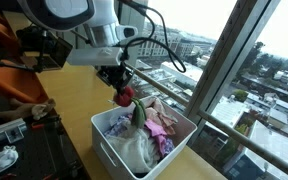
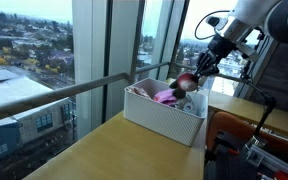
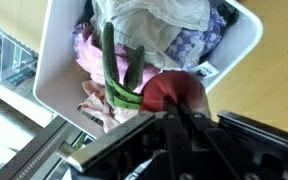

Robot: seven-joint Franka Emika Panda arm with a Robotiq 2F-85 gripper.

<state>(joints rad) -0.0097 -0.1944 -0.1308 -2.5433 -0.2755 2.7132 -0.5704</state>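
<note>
Red object [image 1: 125,97] [image 2: 187,82] [image 3: 174,92]: soft-looking and rounded, hanging just above the white bin [image 1: 106,152] [image 2: 166,116] [image 3: 52,62], clear of the rim. A green stalk [image 3: 113,68] runs off it, down over the bin's contents.

Your gripper [image 1: 121,90] [image 2: 194,76] [image 3: 181,116] has it. The jaws are closed narrowly on the red object's upper side, and in the wrist view it sits right at the fingertips.

In the bin there is a heap of soft pieces: pink cloth [image 1: 160,126] [image 3: 88,48], a purple patterned piece [image 3: 200,44] and a pale crumpled piece [image 1: 134,150] [image 3: 156,16].

The bin stands on the wooden desk [image 1: 76,95] [image 2: 134,150] at the edge nearest the window [image 1: 239,60], with rooftops beyond the glass.
</note>
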